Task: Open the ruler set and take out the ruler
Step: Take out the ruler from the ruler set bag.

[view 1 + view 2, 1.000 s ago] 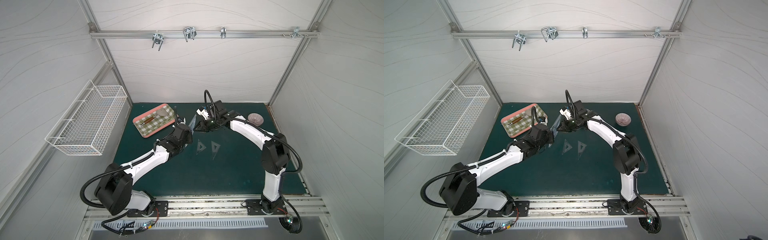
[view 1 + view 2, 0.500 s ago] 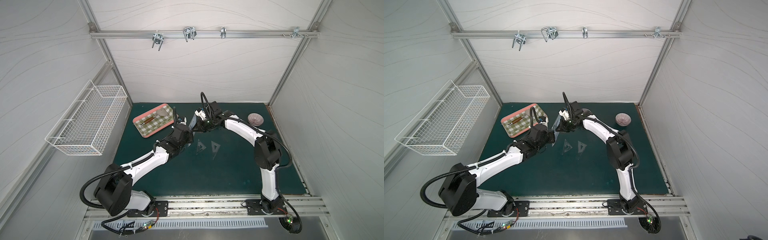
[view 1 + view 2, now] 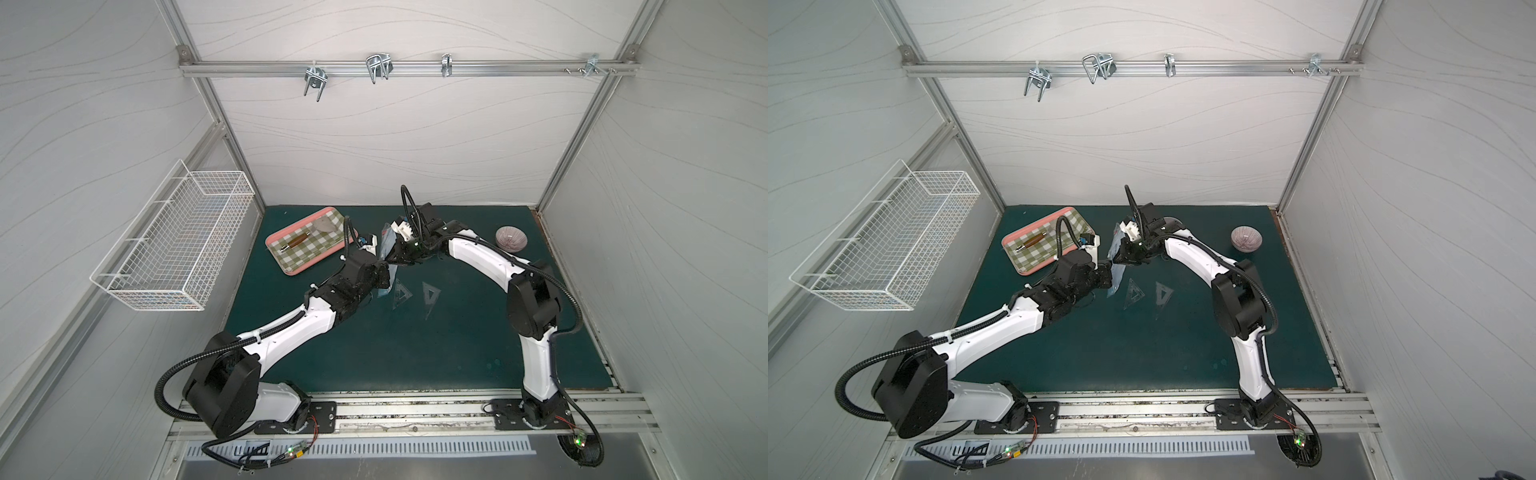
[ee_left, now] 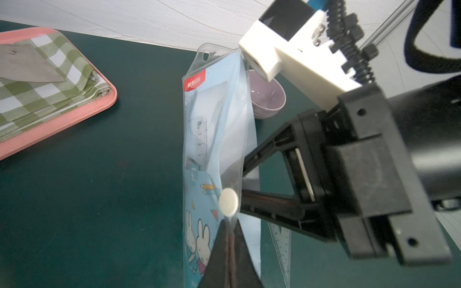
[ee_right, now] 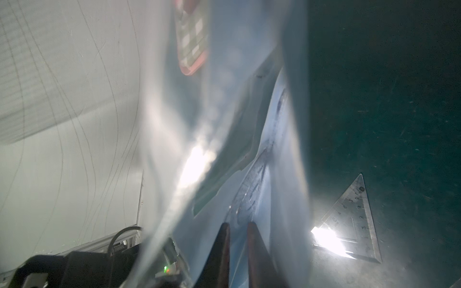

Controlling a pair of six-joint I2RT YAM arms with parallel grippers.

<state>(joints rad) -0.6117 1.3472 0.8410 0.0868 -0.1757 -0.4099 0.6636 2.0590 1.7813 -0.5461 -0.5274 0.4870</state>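
The ruler set (image 4: 214, 139) is held off the table (image 3: 374, 353), nearer its back edge (hang tab at the free end). The left gripper (image 4: 228, 224) has its jaws pinched tight on the sleeve. The right gripper (image 5: 238, 224) straddles a side edge, jaws slightly parted — whether they grip, I cannot tell.

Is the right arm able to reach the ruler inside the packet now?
Probably yes: the left gripper pinches the ruler set open, and the right gripper seems to reach inside, beside the ruler.
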